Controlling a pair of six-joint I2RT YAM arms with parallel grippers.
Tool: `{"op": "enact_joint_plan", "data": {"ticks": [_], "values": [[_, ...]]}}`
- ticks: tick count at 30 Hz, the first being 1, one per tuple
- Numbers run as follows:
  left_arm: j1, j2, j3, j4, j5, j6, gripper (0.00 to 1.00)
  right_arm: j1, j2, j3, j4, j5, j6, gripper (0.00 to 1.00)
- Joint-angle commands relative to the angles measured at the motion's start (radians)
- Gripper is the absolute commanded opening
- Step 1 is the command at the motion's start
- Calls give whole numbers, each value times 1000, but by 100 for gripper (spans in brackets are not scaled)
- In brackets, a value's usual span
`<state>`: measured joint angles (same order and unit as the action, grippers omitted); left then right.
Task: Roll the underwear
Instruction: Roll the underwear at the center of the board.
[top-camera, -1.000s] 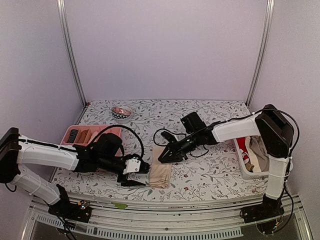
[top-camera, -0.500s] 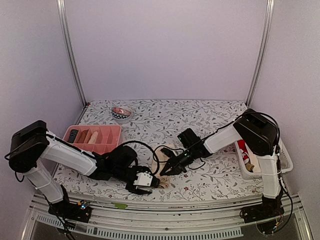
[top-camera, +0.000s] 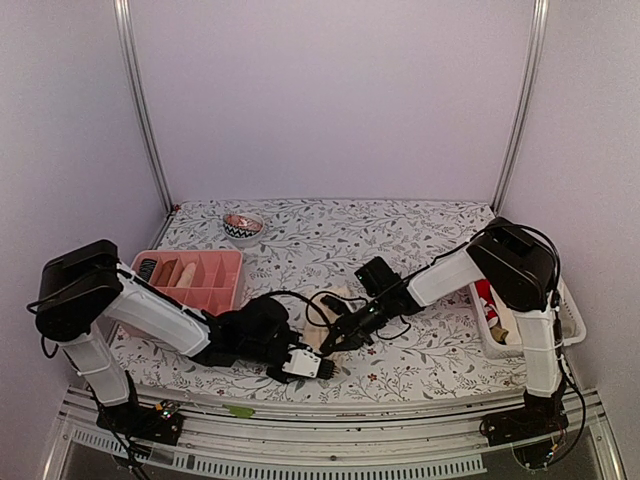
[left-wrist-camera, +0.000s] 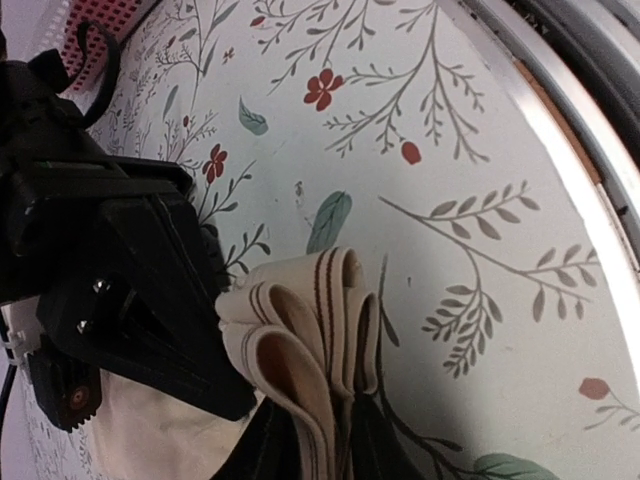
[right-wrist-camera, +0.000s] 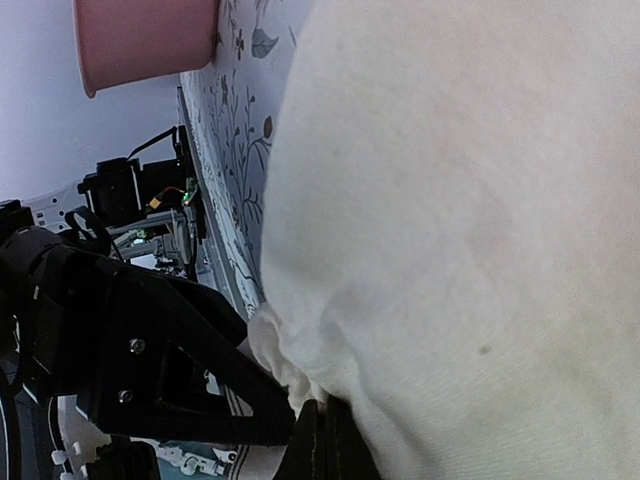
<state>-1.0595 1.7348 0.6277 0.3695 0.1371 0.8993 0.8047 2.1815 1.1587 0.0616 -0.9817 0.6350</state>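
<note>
One beige underwear lies bunched near the table's front middle, between both grippers. In the left wrist view its striped waistband stands folded in loops, and my left gripper is closing on it from below. The right gripper's black body sits just to the left of the band. In the right wrist view the cream cloth fills most of the picture, and my right gripper is shut on its lower edge. From above, my left gripper and right gripper almost touch.
A pink divided tray stands at the left, with a small patterned bowl behind it. A white basket of clothes sits at the right edge. The metal front rail runs close to the left gripper.
The left arm swung right to the cloth's near end and is closing on the waistband. The right gripper moved nearer and closed. The garment, flat before, is now bunched.
</note>
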Motion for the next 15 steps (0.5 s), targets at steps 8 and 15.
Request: {"op": "enact_joint_plan", "data": {"ticks": [8,15], "values": [[81,-53,182,-586,338,-96,0,-50,-267,-162,26,295,-84,40],[200,132,450,-970,593,-65,0,-26,-518,-395,59,472,-233,52]]}}
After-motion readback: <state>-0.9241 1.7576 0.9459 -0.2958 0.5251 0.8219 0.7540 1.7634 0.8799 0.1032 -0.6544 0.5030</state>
